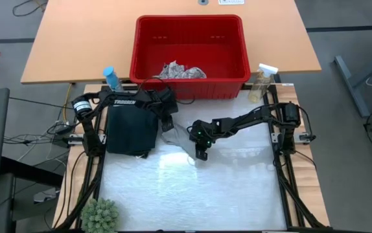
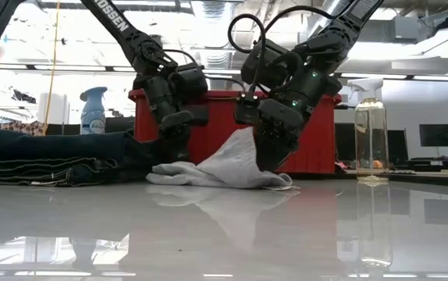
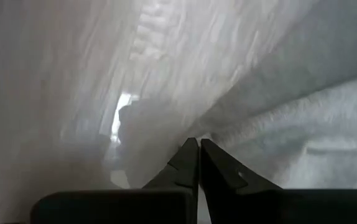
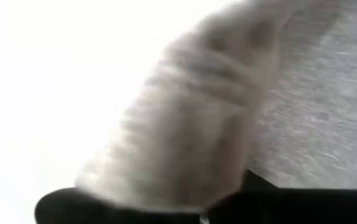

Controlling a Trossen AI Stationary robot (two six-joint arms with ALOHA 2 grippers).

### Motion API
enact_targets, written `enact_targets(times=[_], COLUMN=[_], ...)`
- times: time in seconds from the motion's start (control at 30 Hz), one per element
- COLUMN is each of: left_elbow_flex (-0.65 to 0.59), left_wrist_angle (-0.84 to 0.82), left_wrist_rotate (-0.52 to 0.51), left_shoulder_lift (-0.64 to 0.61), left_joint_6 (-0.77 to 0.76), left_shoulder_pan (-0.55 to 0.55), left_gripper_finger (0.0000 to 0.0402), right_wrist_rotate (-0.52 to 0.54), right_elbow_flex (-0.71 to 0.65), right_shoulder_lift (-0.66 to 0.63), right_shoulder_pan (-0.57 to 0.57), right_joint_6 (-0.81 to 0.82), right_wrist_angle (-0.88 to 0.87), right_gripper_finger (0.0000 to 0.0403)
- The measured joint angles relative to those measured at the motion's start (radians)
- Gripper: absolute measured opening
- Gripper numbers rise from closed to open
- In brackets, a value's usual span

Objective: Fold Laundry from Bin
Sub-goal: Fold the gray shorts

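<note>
The right claw [image 2: 275, 160] is clenched on the grey cloth [image 2: 222, 165], and one end is lifted near the bench's [image 1: 238, 194] middle. The left claw [image 2: 179, 140] is pressed shut beside it. The dark trousers [image 1: 131, 131] are folded near the left edge, before the red bin [image 1: 189, 61].

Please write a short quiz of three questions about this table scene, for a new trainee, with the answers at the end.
1. True or false: the red bin is empty.
2. What does the right gripper pinch? A) the dark trousers B) the grey cloth C) a spray bottle
3. Where do the dark trousers lie?

Key
1. False. A white cloth with grey print lies inside it.
2. B. It lifts one part of the grey cloth from the table; the left gripper is shut beside the same cloth.
3. Folded on the table's left side, under the left arm, in front of the bin.
</note>
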Motion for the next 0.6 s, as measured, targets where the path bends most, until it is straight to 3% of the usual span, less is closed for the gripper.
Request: enact_targets(times=[0.13,0.37,0.6], left_elbow_flex=[-0.001,-0.002,-0.002], left_wrist_angle=[-0.001,0.008,0.071], left_wrist_rotate=[-0.017,-0.022,-0.032], left_shoulder_lift=[0.0,0.001,0.001], left_joint_6=[0.018,0.026,-0.029], left_shoulder_pan=[0.0,0.001,0.002], left_gripper_finger=[0.0,0.0,0.0], right_wrist_rotate=[0.025,0.187,0.193], right_elbow_flex=[-0.003,-0.005,-0.004], right_shoulder_lift=[-0.036,-0.138,-0.235], right_shoulder_pan=[0.0,-0.014,-0.063], right_joint_6=[-0.001,-0.025,-0.054], right_wrist_angle=[-0.03,-0.179,-0.355], right_gripper_finger=[0.0058,0.0088,0.0111])
